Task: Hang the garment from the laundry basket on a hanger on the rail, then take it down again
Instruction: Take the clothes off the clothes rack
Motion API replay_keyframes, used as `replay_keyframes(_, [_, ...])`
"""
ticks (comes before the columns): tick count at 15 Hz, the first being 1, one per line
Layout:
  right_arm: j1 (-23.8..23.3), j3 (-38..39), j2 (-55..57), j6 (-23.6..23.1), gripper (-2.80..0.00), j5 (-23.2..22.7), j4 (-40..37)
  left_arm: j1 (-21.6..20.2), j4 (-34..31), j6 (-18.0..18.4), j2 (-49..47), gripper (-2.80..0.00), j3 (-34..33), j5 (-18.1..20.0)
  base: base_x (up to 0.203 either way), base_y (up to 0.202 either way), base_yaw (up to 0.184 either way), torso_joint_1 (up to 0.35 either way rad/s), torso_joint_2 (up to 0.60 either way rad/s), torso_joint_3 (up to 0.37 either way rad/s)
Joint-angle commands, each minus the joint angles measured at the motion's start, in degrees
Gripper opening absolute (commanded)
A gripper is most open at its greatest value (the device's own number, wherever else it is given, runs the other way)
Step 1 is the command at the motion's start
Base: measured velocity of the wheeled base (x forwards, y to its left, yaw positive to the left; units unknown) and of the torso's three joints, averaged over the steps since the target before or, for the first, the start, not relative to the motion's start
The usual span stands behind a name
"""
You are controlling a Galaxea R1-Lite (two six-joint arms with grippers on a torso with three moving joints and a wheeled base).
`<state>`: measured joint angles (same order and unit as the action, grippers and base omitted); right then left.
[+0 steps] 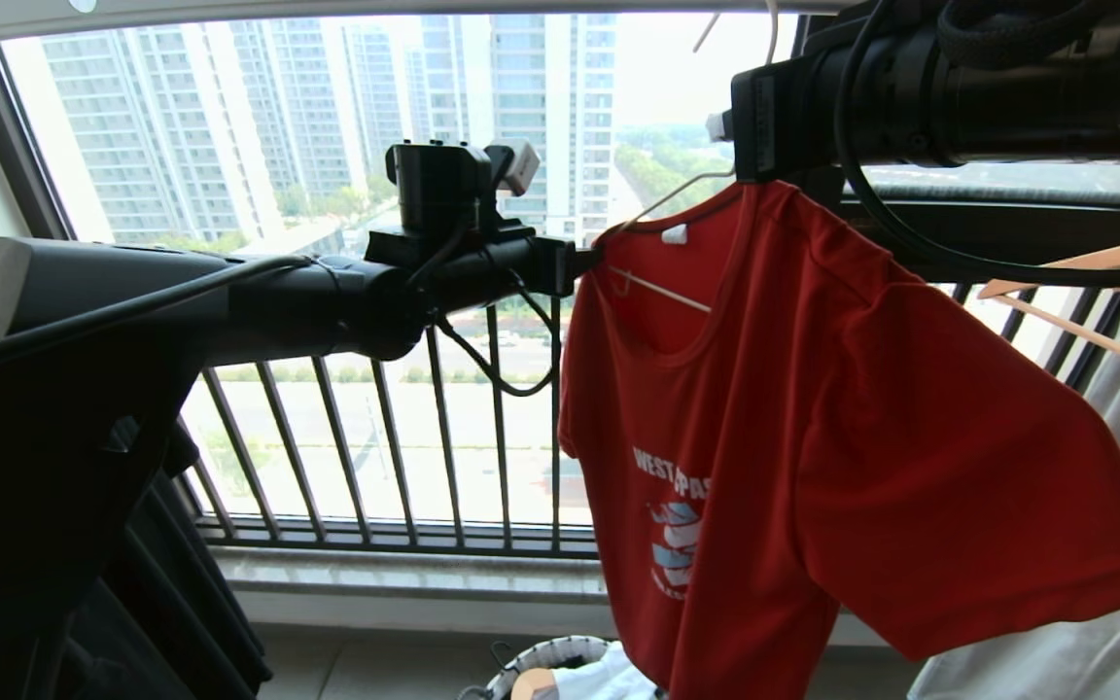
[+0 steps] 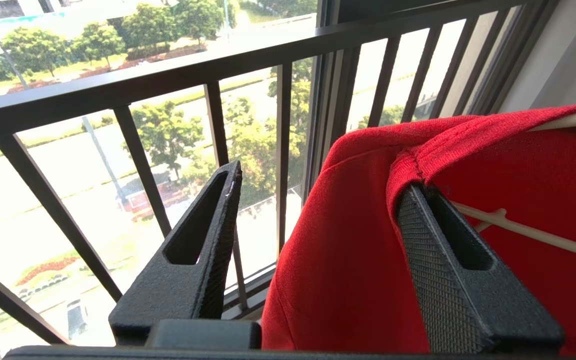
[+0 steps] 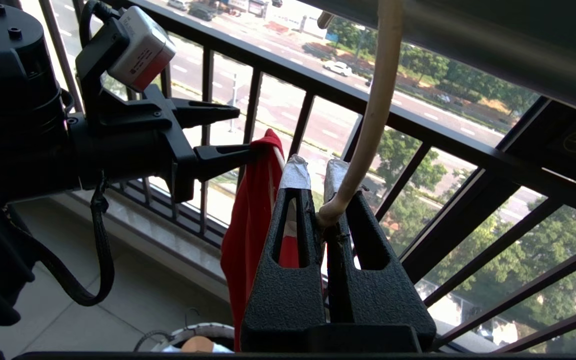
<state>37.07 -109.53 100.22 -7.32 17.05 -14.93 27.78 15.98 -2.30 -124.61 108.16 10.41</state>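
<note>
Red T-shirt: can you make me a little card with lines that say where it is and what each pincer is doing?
garment: red T-shirt draped on the wire hanger
hanger: neck clamped in the right pincer
left pincer: open, one finger inside the collar at the shoulder
laundry basket: on the floor below

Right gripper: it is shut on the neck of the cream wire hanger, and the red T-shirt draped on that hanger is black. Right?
Not quite. The right gripper is shut on the hanger neck, but the T-shirt on it is red with a print starting with WEST, as the head view shows.
</note>
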Motion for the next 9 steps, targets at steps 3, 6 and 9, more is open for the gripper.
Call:
replay_keyframes(3, [-0.07, -0.07, -0.11, 0.00, -2.80, 0.00, -0.10, 0.08, 0.19, 0.11, -0.63, -2.80, 0.35, 0.05, 0.000, 0.000, 0.000, 0.000, 0.00, 0.000])
replay_keyframes(6, [-0.07, -0.07, -0.02, -0.06, -2.80, 0.00, -0.10, 0.46, 0.19, -0.06, 0.21, -2.80, 0.13, 0.13, 0.000, 0.000, 0.000, 0.000, 0.00, 0.000])
replay_keyframes(9, [-0.16, -0.07, 0.15, -0.06, -2.80, 0.00, -0.01, 2.13, 0.19, -1.17, 3.73, -2.80, -0.93, 0.19, 0.000, 0.000, 0.000, 0.000, 0.00, 0.000])
